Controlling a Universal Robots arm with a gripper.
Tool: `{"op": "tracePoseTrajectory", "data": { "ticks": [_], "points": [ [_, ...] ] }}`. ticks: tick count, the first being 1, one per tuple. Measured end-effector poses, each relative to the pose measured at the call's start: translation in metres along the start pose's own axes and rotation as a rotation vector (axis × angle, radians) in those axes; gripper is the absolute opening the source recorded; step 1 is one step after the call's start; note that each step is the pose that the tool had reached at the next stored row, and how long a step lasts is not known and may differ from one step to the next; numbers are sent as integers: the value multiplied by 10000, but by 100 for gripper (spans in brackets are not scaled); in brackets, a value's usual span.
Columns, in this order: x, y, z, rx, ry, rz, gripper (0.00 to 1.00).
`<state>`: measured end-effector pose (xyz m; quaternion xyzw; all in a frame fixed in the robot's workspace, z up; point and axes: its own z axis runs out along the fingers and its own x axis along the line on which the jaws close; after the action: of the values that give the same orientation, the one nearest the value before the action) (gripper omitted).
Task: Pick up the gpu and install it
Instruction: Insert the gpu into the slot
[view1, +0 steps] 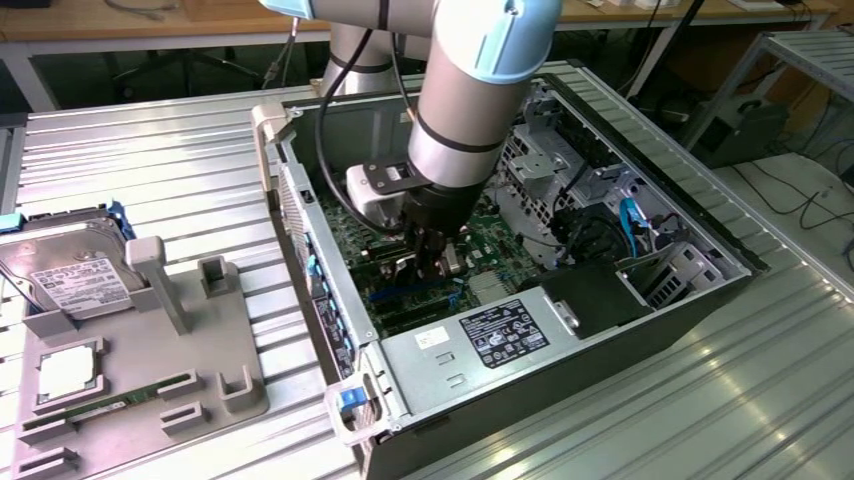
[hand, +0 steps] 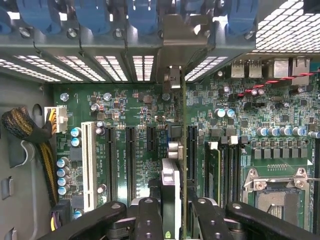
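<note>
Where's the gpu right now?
The gpu is held edge-on in the end effector inside the open computer case, standing over the motherboard's expansion slots in the wrist view.

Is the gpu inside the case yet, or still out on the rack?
Inside the case. The gripper holds the gpu edge-on above the motherboard slots. Cannot tell whether it is fully seated.

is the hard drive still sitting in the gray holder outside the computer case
Yes, the hard drive with its white label rests in the gray holder, on the exterior view's left of the computer case.
</note>
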<state>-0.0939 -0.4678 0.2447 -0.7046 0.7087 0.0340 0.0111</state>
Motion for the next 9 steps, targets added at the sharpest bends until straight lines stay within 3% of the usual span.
{"op": "tracePoseTrajectory", "data": {
  "ticks": [3,9],
  "points": [
    [0,-1,1,-107,0,5,28],
    [0,0,4,-124,2,8,28]
  ]
}}
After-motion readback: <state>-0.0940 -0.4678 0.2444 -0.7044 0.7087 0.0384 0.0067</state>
